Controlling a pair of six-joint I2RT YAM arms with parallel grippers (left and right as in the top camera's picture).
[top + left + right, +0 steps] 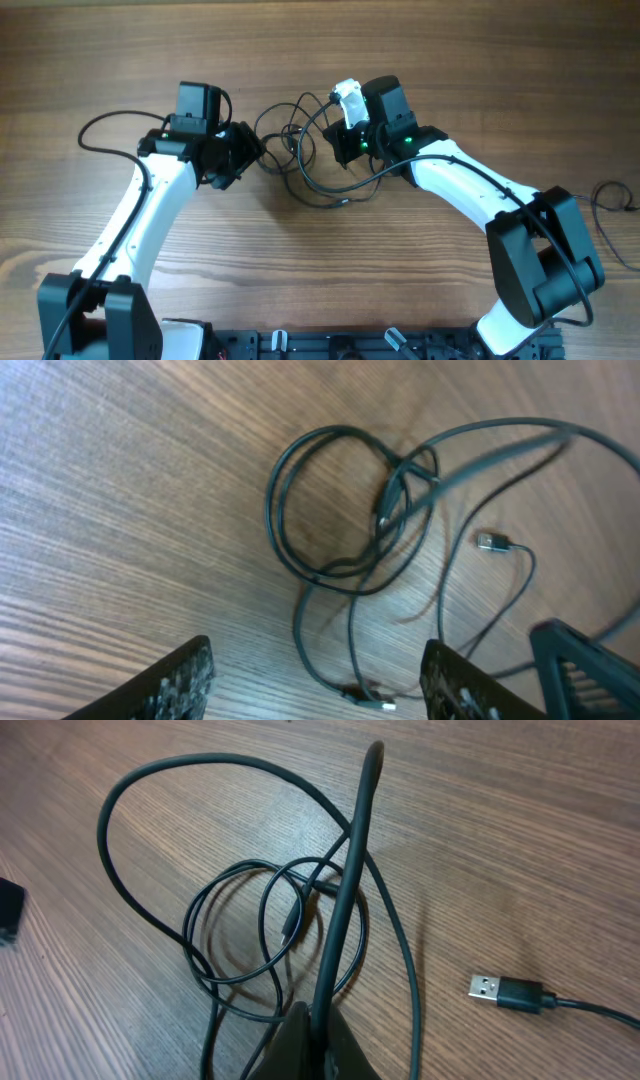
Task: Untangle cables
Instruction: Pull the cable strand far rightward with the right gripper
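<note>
Two arms point(150, 210) reach from the surface's point(320, 60) near edge. Left gripper point(320, 685) jaws stand apart; right gripper point(310, 1040) jaws clamp one raised strand of the cables point(395, 500), which crosses their loops mid-surface; a USB plug point(495, 990) lies just beside.

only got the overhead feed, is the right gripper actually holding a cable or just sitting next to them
Observer: Holding. In its wrist view the right gripper is shut on one black cable that rises up from it.
Operator: and the left one
Observer: The left gripper is open with nothing gripped; a small plug end lies on the table in its gap.
Operator: any loose end near the right
Observer: A USB plug lies flat on the table, ungripped.
</note>
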